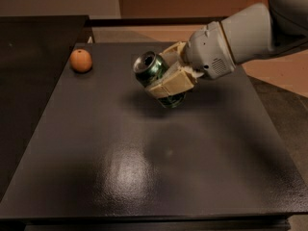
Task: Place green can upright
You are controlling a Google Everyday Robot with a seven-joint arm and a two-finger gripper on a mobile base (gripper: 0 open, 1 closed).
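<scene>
The green can (pixel 153 70) is a shiny dark-green drink can with a silver rim. It is held tilted in the air above the middle of the dark table (pixel 144 167), its top end pointing up and to the left. My gripper (pixel 169 76) is shut on the can, with its tan fingers (pixel 169 83) clamped across the can's body. The white arm reaches in from the upper right. The lower end of the can is partly hidden behind the fingers.
An orange fruit (pixel 81 60) lies near the table's far left corner. A second dark surface (pixel 33 57) adjoins the table on the left. Bare floor shows past the table's right edge.
</scene>
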